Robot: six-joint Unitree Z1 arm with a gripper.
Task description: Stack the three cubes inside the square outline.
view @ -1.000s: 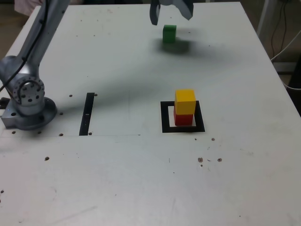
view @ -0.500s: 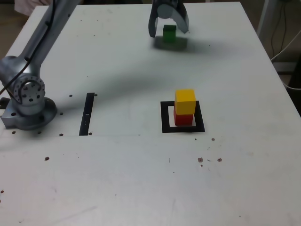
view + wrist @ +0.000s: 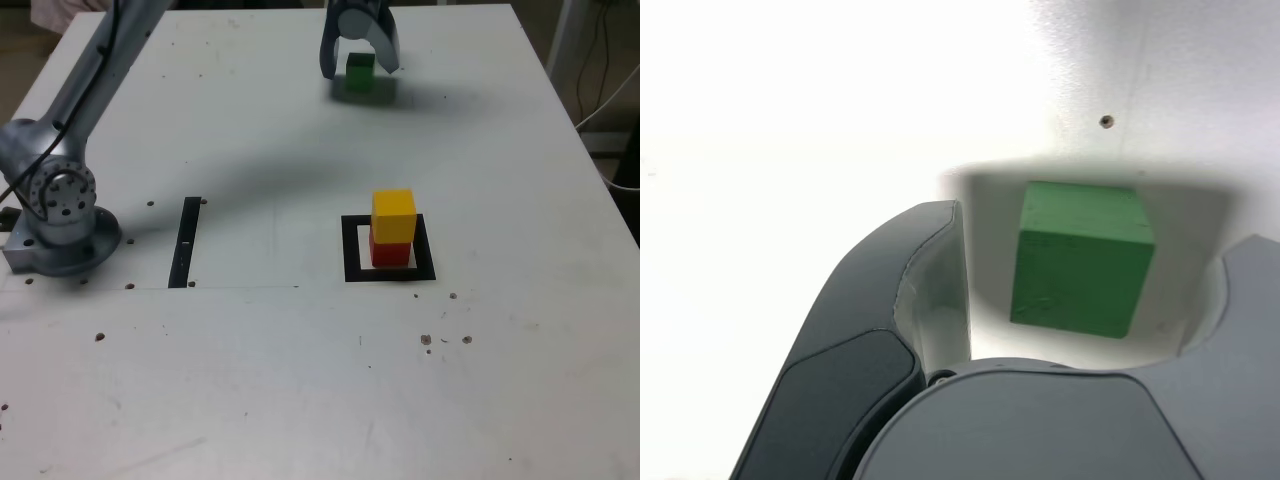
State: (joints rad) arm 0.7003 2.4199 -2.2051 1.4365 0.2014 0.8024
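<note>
The gripper point(image 3: 360, 70) sits at the far end of the white table point(image 3: 500, 380) with its jaws spread wide, and the green cube point(image 3: 360, 68) rests on the table right between the fingers, a gap showing on each side in the wrist view, so nothing is clamped. Well away from the fingers, toward the near side, the yellow cube point(image 3: 394, 216) sits on top of the red cube point(image 3: 391, 252) inside the square outline point(image 3: 350, 250). A thin black strip point(image 3: 186, 242) lies further to the exterior view's left near the arm's base point(image 3: 60, 215), nothing blocks the fingers, and there's no readable writing anywhere.

White speckled table point(image 3: 300, 380), white cables point(image 3: 610, 90) beyond the exterior view's right edge, brownish floor point(image 3: 20, 50).
</note>
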